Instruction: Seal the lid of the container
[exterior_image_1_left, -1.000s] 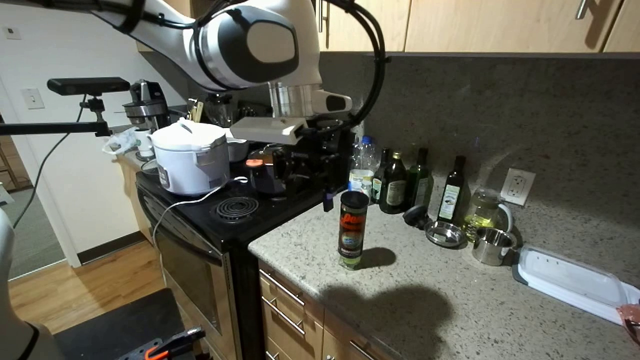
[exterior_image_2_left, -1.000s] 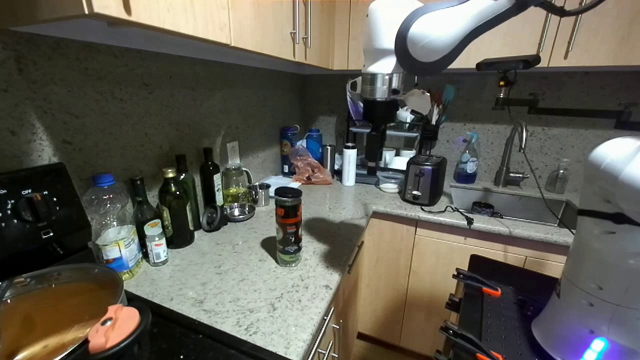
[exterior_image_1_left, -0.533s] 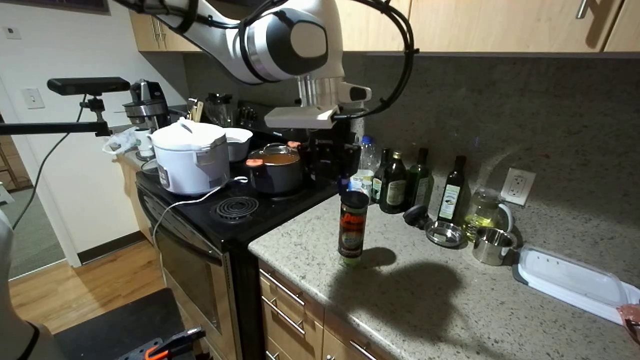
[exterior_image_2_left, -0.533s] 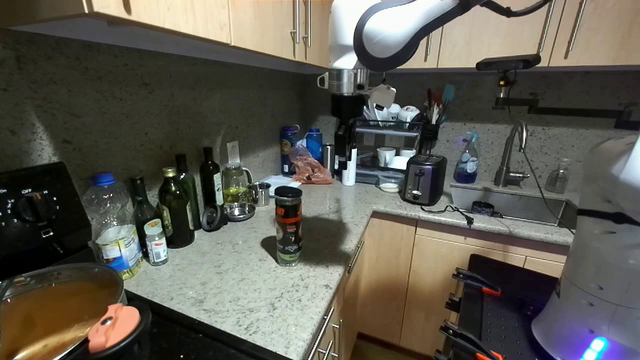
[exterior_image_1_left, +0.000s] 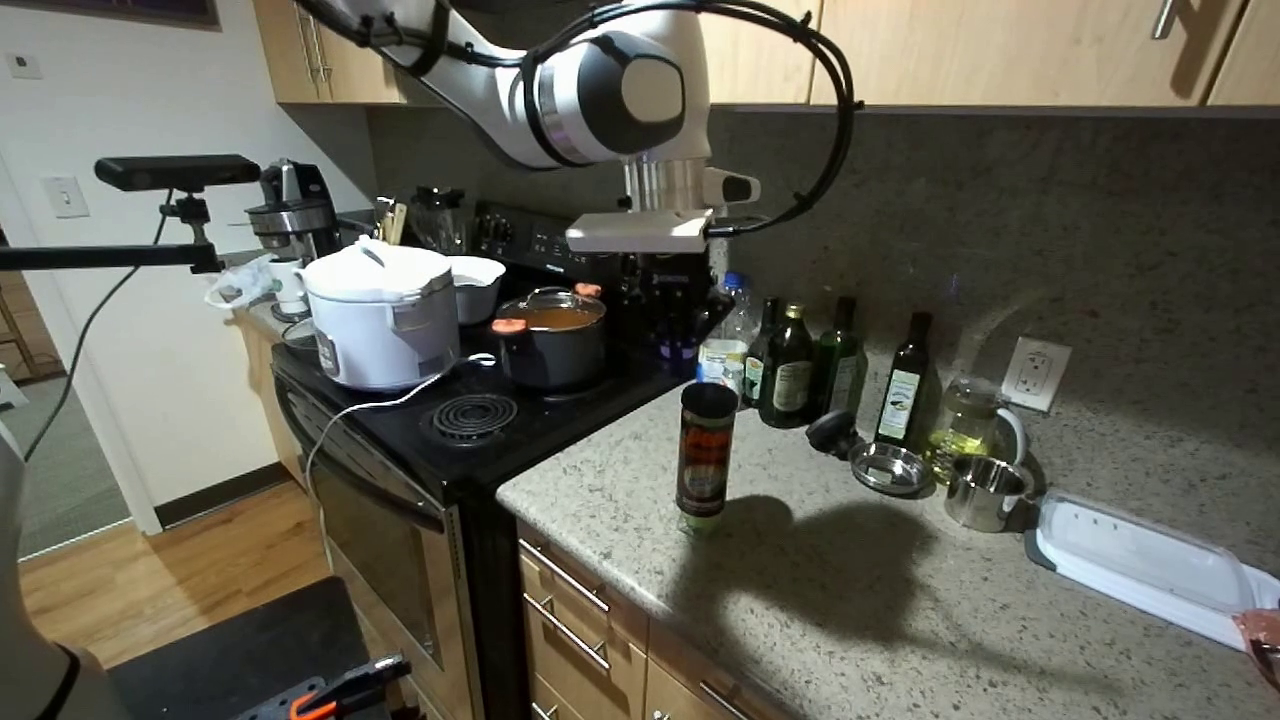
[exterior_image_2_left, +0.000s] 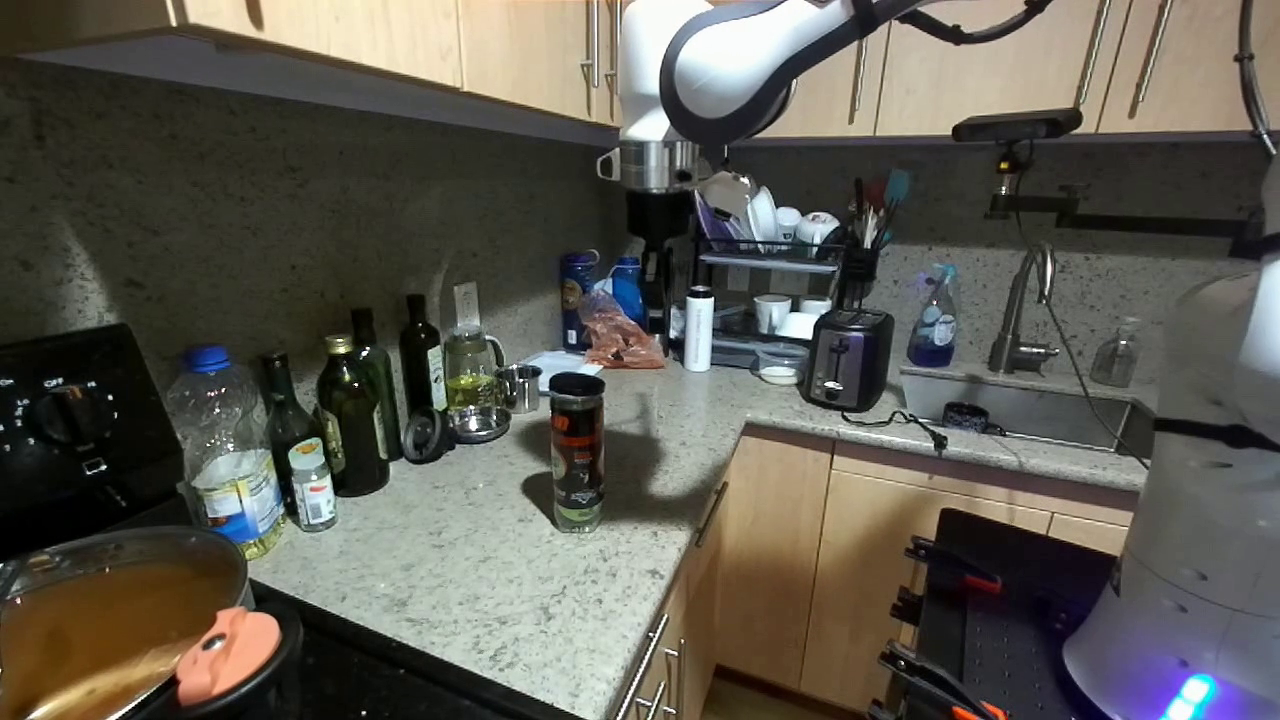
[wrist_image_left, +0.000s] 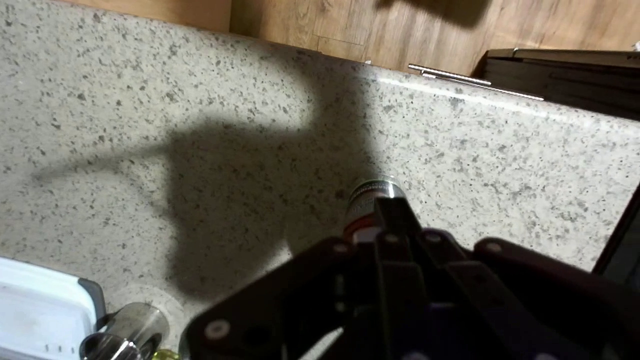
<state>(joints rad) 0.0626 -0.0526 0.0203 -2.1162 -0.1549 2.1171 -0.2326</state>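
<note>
The container (exterior_image_1_left: 704, 462) is a slim upright jar with a dark, red-lettered label, standing on the counter in both exterior views. Its lid (exterior_image_2_left: 577, 384), dark and round, sits on top and looks level; whether it is pressed fully down I cannot tell. My gripper (exterior_image_1_left: 678, 352) hangs above the jar's height, apart from it. Seen from the wrist, the gripper (wrist_image_left: 396, 212) is shut, fingers together with nothing visible between them. They overlap the jar's label (wrist_image_left: 364, 207) there and hide its top.
Behind the jar stand several dark bottles (exterior_image_1_left: 790, 370), a steel dish (exterior_image_1_left: 889, 468) and a steel cup (exterior_image_1_left: 985, 492). The stove holds a white pot (exterior_image_1_left: 380, 320) and a dark pot (exterior_image_1_left: 552, 350). A toaster (exterior_image_2_left: 848, 358) stands near the sink.
My gripper has travelled toward the jar, rightward in an exterior view, and kept about the same height. Its fingers, spread apart a second ago, have come together. The jar has stayed put.
</note>
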